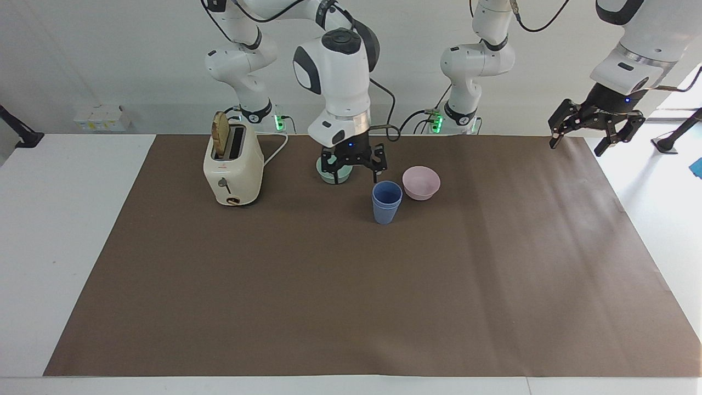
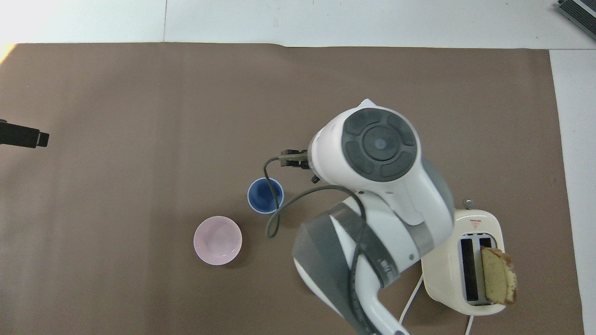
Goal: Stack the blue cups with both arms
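Facing view showed the two blue cups (image 1: 386,202) nested one inside the other and standing upright on the brown mat (image 1: 351,307), just beside the pink bowl (image 1: 421,182) and a little farther from the robots than it. The right gripper (image 1: 354,161) hung in the air beside the blue cups, its fingers spread wide and holding nothing, clear of the stack. Overhead, the stack (image 2: 265,195) appeared as one blue ring, apart from the pink bowl (image 2: 217,240), while the right arm's wrist housing covered the teal-green bowl. The left gripper (image 1: 596,125) waited raised over the mat's edge at the left arm's end of the table, fingers open and empty. A cream toaster (image 1: 233,167) with a slice of bread (image 1: 220,134) in one slot stood toward the right arm's end.
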### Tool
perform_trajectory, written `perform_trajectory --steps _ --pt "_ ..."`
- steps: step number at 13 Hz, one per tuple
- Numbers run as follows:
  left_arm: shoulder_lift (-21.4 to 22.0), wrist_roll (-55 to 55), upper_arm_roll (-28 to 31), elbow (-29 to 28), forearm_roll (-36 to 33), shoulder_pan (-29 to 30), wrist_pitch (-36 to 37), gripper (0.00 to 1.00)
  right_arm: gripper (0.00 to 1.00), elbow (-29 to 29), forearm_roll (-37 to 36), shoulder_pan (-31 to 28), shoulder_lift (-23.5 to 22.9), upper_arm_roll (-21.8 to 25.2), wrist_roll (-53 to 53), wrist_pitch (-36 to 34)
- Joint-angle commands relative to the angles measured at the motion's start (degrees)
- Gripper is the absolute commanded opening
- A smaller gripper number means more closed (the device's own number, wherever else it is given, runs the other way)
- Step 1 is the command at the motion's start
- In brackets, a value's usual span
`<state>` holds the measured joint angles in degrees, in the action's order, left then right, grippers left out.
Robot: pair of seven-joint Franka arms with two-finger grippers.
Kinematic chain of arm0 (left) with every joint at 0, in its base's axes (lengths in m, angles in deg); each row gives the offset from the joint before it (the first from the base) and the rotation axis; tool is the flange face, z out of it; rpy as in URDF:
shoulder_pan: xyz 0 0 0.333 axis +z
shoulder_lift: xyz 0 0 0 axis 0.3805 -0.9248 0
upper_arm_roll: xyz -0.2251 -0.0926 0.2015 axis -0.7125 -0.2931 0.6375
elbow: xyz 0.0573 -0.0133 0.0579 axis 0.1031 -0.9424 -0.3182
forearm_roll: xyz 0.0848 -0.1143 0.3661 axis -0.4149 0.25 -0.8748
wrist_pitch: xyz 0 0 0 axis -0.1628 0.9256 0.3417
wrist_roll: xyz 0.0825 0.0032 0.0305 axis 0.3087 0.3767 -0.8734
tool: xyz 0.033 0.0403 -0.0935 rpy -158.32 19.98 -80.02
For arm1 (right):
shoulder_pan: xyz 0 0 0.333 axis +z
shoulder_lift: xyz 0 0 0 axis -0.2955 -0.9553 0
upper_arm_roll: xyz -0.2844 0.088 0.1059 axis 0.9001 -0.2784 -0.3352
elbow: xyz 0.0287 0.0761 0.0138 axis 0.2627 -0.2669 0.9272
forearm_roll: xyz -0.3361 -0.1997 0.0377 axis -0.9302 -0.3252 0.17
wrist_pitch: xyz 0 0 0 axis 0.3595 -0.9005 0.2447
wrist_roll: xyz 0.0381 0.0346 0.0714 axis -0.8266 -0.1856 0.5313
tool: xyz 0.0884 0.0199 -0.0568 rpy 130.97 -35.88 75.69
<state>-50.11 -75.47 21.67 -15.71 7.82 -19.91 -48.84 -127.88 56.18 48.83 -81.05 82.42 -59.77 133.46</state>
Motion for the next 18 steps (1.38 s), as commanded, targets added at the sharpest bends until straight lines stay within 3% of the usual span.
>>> perform_trajectory --steps 1,4,9,12,18 --pt "0.16 -0.81 0.44 0.78 -0.77 -0.7 1.24 1.0 1.0 -0.48 -0.79 -7.71 5.25 -0.61 10.68 -5.28" --pt "0.16 -0.63 0.44 0.78 -0.77 -0.7 1.32 1.0 1.0 -0.3 -0.79 -16.41 10.62 -0.44 22.39 -12.4" --pt "-0.1 -0.28 0.53 1.12 -0.94 -0.7 1.67 1.0 1.0 5.85 -0.27 -23.82 10.8 0.0 26.46 -26.3" --pt "-1.24 -0.28 0.53 3.31 -1.03 -0.43 4.75 1.0 1.0 8.48 0.35 -24.35 10.37 -0.09 25.85 -27.63" --pt "-1.69 -0.81 0.61 3.85 -1.38 -0.78 4.31 1.0 1.0 6.56 1.05 -26.02 11.77 0.62 25.67 -26.49"
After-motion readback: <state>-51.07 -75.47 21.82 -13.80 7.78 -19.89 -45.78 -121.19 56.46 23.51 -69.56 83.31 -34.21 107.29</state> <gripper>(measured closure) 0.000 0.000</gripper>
